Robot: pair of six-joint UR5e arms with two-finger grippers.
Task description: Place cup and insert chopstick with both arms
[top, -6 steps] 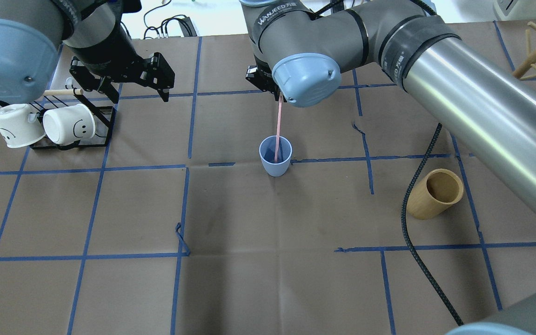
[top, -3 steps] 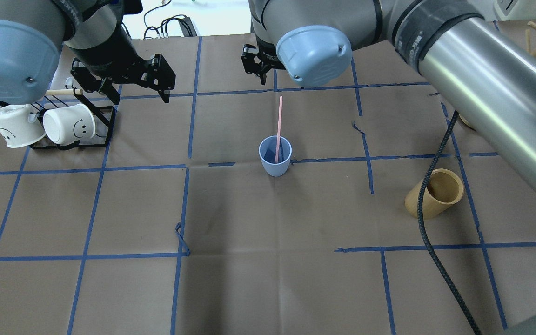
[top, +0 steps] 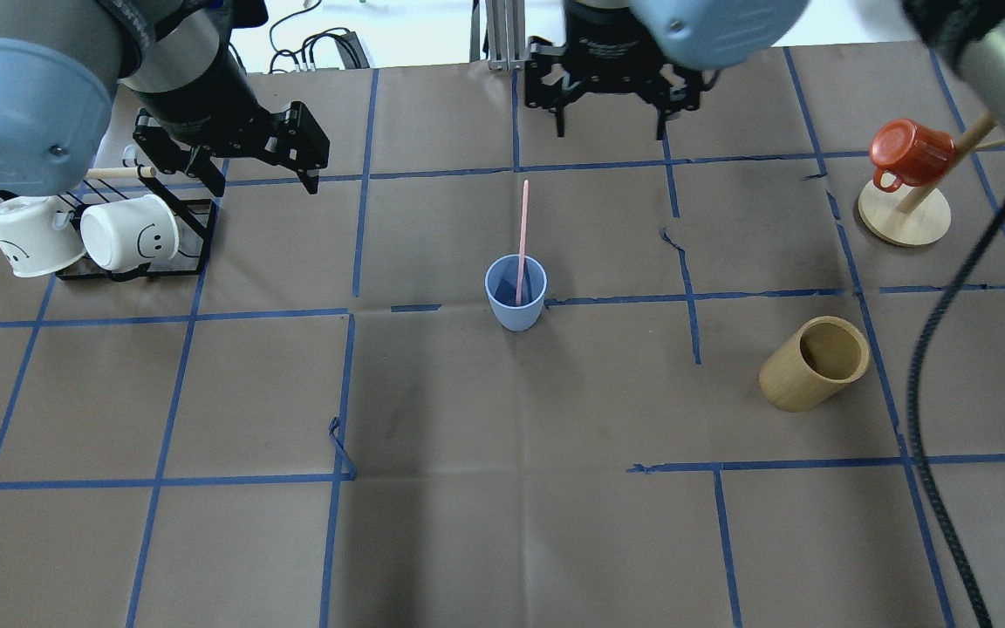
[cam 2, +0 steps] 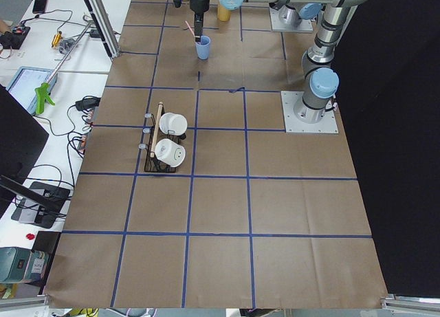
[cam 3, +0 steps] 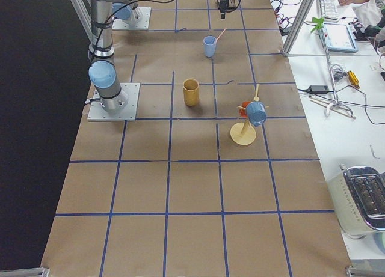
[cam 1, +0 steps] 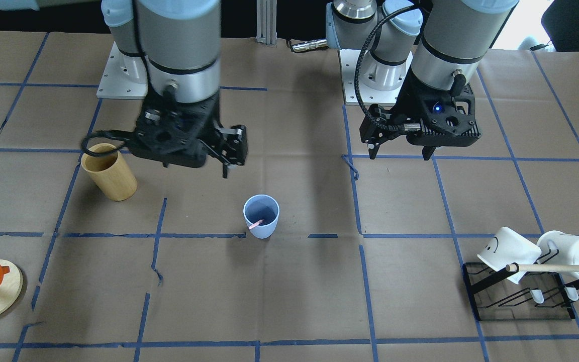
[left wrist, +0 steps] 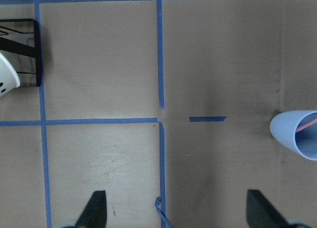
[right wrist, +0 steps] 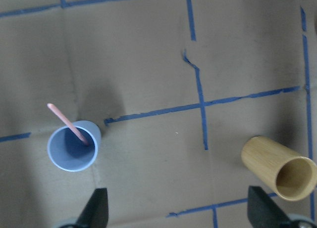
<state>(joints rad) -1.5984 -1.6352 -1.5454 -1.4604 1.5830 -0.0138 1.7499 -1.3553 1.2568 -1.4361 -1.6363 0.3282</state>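
Where one cup [top: 516, 307] stands, one chopstick [top: 523, 227] leans.

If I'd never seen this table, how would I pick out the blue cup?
On the brown table gridded with blue tape, look near the middle. A small light blue cup stands upright there; unlike the tan wooden cylinder and white mugs, it holds a thin pink chopstick.

Light blue cup [top: 516, 296], pink chopstick [top: 522, 235]
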